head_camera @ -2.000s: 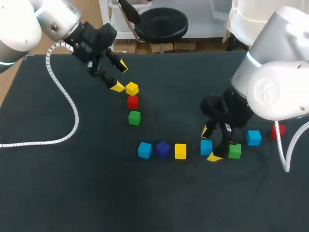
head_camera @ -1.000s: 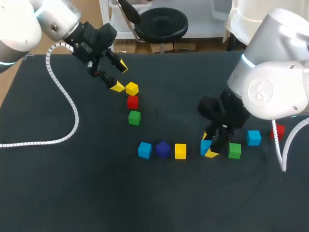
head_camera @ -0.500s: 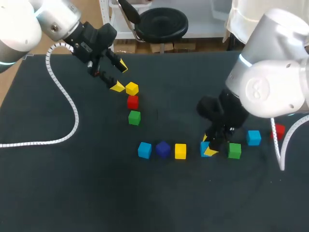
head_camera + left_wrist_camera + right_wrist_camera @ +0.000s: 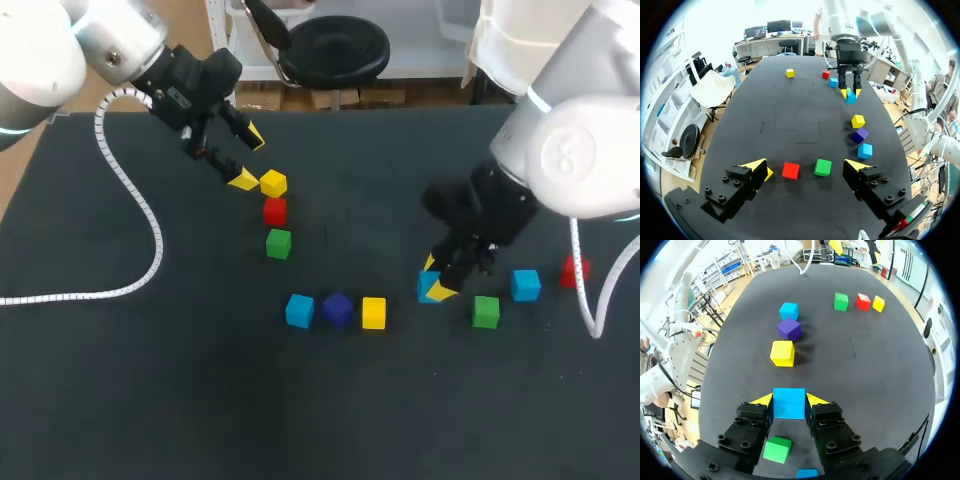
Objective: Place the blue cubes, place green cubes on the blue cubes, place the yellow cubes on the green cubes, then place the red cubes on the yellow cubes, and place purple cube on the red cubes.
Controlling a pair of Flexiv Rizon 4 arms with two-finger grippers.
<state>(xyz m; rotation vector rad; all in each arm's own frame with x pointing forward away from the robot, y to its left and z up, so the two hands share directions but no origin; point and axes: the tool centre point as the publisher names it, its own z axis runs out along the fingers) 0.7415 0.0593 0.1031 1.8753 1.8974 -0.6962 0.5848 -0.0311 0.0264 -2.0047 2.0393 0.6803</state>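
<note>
My right gripper (image 4: 433,282) is shut on a blue cube (image 4: 789,403), held just off the black table; the left wrist view shows it far ahead (image 4: 851,97). Beside it lie a green cube (image 4: 486,311), a second blue cube (image 4: 525,285) and a red cube (image 4: 575,270). A blue cube (image 4: 299,310), purple cube (image 4: 338,308) and yellow cube (image 4: 374,312) form a row at the table's middle. My left gripper (image 4: 249,158) hangs open at the back left over a yellow cube (image 4: 273,183), red cube (image 4: 790,170) and green cube (image 4: 823,167).
A white coiled cable (image 4: 130,230) trails from my left arm across the table's left side. Another yellow cube (image 4: 790,73) lies far off in the left wrist view. The table's front (image 4: 300,420) is bare black mat.
My right gripper closed on the blue cube next to the green one and lifted it, shifting slightly back and right. The left arm and the other cubes have not moved.
</note>
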